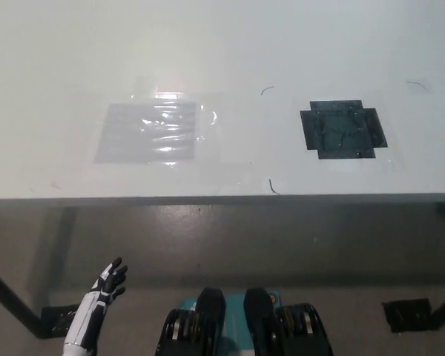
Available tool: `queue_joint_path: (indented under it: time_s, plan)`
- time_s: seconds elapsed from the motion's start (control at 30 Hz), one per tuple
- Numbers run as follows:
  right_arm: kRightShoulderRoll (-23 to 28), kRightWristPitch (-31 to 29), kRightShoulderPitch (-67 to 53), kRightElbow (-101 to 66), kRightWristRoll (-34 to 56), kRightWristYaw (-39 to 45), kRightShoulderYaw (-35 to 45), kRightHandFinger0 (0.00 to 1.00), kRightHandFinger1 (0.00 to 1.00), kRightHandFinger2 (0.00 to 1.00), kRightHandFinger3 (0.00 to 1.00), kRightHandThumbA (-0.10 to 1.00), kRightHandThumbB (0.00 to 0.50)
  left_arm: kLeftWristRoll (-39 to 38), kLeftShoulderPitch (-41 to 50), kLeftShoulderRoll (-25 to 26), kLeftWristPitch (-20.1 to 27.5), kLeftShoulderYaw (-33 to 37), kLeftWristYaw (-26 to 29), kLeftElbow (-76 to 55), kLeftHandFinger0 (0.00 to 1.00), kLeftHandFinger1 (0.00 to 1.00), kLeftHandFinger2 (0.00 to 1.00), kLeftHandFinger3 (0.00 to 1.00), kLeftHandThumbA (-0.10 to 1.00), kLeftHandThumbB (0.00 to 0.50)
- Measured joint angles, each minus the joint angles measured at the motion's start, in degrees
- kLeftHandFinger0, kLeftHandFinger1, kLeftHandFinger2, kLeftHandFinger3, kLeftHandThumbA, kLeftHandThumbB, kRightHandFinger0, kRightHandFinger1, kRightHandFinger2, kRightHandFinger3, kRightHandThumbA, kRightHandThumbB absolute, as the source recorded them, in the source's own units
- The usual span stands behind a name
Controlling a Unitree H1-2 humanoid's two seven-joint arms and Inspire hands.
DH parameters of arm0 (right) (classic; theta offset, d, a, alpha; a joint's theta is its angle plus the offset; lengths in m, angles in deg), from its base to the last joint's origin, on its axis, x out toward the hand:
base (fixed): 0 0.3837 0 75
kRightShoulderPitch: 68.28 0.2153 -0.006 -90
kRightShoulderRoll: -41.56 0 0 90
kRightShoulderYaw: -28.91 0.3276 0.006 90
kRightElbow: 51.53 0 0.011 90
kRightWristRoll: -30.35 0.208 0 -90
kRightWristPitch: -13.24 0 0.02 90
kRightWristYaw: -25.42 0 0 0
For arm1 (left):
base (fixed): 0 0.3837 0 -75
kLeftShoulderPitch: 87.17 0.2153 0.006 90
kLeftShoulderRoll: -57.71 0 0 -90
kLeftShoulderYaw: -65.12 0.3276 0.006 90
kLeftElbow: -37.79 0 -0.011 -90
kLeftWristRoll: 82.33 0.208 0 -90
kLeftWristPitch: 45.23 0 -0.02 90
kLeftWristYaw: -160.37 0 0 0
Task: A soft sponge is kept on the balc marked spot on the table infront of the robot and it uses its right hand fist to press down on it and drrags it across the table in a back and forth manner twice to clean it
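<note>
A black marked spot [343, 129] made of dark tape sits on the right part of the white table [230, 44]. No sponge shows on it or anywhere else in view. My left hand [107, 283] hangs below the table's front edge at the lower left, fingers spread and holding nothing. My right hand and arm are out of the picture.
A shiny clear plastic patch over a grey rectangle [152, 131] lies taped on the table's left half. The table's front edge [222, 200] runs across the middle of the picture. Below it are the floor and dark table legs [11, 304].
</note>
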Motion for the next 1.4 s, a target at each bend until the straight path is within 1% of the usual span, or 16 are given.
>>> queue_joint_path:
  time_s: [0.07,0.13,0.17,0.23,0.37,0.53,0.7,1.07,1.13,1.17,1.2,1.23,1.27,1.3,1.33,1.4]
  plan:
    - [-1.16,-0.30,0.46,-0.06,-0.06,-0.10,-0.61,0.00,0.00,0.20,0.18,1.00,0.121,0.02,0.01,-0.02,0.00,0.00,0.01,0.00,1.00,1.00,1.00,1.00,1.00,0.311]
    - [-2.43,-0.46,1.00,-0.06,-0.11,-0.50,-1.08,0.00,0.00,0.01,0.02,1.00,0.099,0.01,-0.01,-0.02,0.01,0.00,-0.01,0.01,1.00,1.00,1.00,1.00,1.00,0.317]
    - [-3.00,-0.52,1.24,-0.06,-0.11,-0.66,-1.14,0.00,0.00,0.00,0.00,1.00,0.111,0.02,-0.03,-0.03,0.02,0.02,0.00,0.01,1.00,1.00,1.00,1.00,1.00,0.308]
    - [-5.01,-0.68,2.10,-0.07,-0.10,-0.92,-1.34,0.00,0.00,0.00,0.00,1.00,0.117,0.04,-0.07,-0.01,0.03,0.05,-0.01,0.02,1.00,1.00,1.00,1.00,1.00,0.304]
    - [-9.69,-1.29,3.66,-0.23,-0.17,-0.90,-2.42,0.00,0.00,0.00,0.00,1.00,0.084,0.02,-0.09,-0.02,0.05,0.09,-0.03,0.05,1.00,1.00,1.00,1.00,1.00,0.329]
    - [-17.16,-1.78,5.71,-0.49,-0.55,-0.90,-4.71,0.00,0.00,0.00,0.00,1.00,0.086,0.04,-0.09,-0.03,0.05,0.07,-0.02,0.08,1.00,1.00,1.00,1.00,1.00,0.335]
    - [-21.61,-1.79,6.58,-0.64,-1.04,-0.93,-6.42,0.00,0.00,0.00,0.00,1.00,0.100,0.04,-0.08,-0.01,0.05,0.07,-0.02,0.21,1.00,1.00,1.00,1.00,1.00,0.322]
    - [-23.43,-1.82,6.42,-1.25,-1.72,-0.91,-8.61,0.00,0.00,0.01,0.03,1.00,0.095,0.06,-0.10,-0.02,0.11,0.07,-0.01,0.68,1.00,1.00,1.00,1.00,1.00,0.319]
    - [-23.28,-1.84,6.35,-1.27,-1.83,-0.92,-9.02,0.00,0.00,0.03,0.04,1.00,0.105,0.07,-0.09,-0.01,0.12,0.07,-0.01,0.72,1.00,1.00,1.00,1.00,1.00,0.316]
    - [-23.23,-1.85,6.33,-1.27,-1.85,-0.94,-9.11,0.00,0.00,0.06,0.10,1.00,0.138,0.07,-0.09,-0.01,0.14,0.07,-0.01,0.72,1.00,1.00,1.00,1.00,1.00,0.318]
    - [-23.06,-1.97,6.26,-1.27,-2.13,-1.10,-9.79,0.14,0.16,0.22,0.28,1.00,0.200,0.07,-0.09,-0.01,0.17,0.07,-0.01,0.75,1.00,1.00,1.00,1.00,1.00,0.322]
    - [-22.88,-2.13,6.18,-1.29,-2.45,-1.28,-10.35,0.39,0.43,0.51,0.57,1.00,0.259,0.07,-0.09,-0.01,0.18,0.07,-0.01,0.75,1.00,1.00,1.00,1.00,1.00,0.322]
    - [-22.66,-2.40,6.02,-1.44,-2.64,-1.28,-10.67,0.74,0.82,0.91,0.94,1.00,0.301,0.06,-0.08,-0.02,0.20,0.07,-0.02,0.75,1.00,1.00,1.00,1.00,1.00,0.316]
    - [-22.51,-2.88,5.86,-1.94,-2.74,-1.03,-10.86,0.83,0.88,1.00,1.00,1.00,0.294,0.05,-0.08,-0.02,0.20,0.08,-0.03,0.75,1.00,1.00,1.00,1.00,1.00,0.316]
    - [-22.31,-3.15,5.58,-2.47,-2.77,-0.61,-11.09,1.00,1.00,1.00,1.00,1.00,0.276,0.04,-0.07,-0.01,0.20,0.08,-0.03,0.75,1.00,1.00,1.00,1.00,1.00,0.318]
    - [-21.76,-3.90,4.20,-5.50,-2.87,1.06,-11.88,1.00,1.00,1.00,1.00,1.00,0.264,0.05,-0.06,-0.01,0.21,0.08,-0.04,0.75,1.00,1.00,1.00,1.00,1.00,0.313]
